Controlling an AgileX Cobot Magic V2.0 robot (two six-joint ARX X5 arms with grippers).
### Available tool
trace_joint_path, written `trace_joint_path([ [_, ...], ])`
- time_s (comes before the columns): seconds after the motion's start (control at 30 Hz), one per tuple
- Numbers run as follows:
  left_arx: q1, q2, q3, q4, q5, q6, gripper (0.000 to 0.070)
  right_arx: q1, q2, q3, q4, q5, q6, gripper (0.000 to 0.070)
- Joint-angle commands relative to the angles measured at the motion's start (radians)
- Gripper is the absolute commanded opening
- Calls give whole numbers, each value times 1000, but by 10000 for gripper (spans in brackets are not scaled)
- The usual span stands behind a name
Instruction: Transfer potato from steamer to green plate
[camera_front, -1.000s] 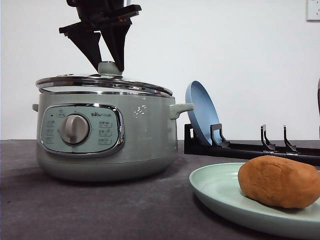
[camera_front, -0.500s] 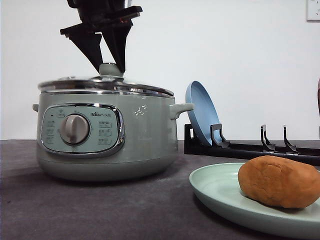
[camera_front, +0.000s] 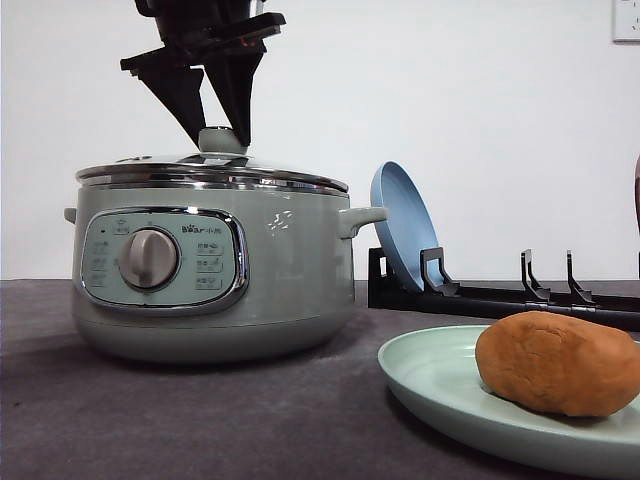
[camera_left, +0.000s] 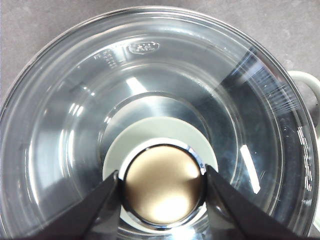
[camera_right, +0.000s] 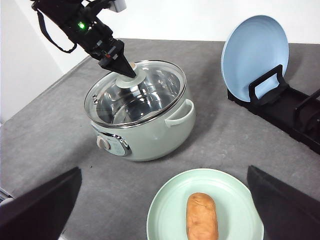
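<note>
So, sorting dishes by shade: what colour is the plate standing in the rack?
Light blue plate, standing in the black rack; clearest in the right wrist view.

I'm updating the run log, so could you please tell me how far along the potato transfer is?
Done: the potato lies on the green plate, out of the steamer. In hand: the left gripper is shut on the lid knob, with the lid level on the steamer's rim. Left: probably just releasing the knob and drawing away. The right gripper hangs open above the plate.
</note>
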Motion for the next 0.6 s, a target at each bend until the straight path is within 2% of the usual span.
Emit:
trace_joint_path([
  [0.0,-2,35,20,-16,-3,-19,15,4,5,16,8,1,3,700],
  [0.2,-2,35,20,40,-4,-2,15,4,5,16,7,0,3,700],
  [0.57,-2,34,20,33,-4,18,15,4,5,16,6,0,3,700],
])
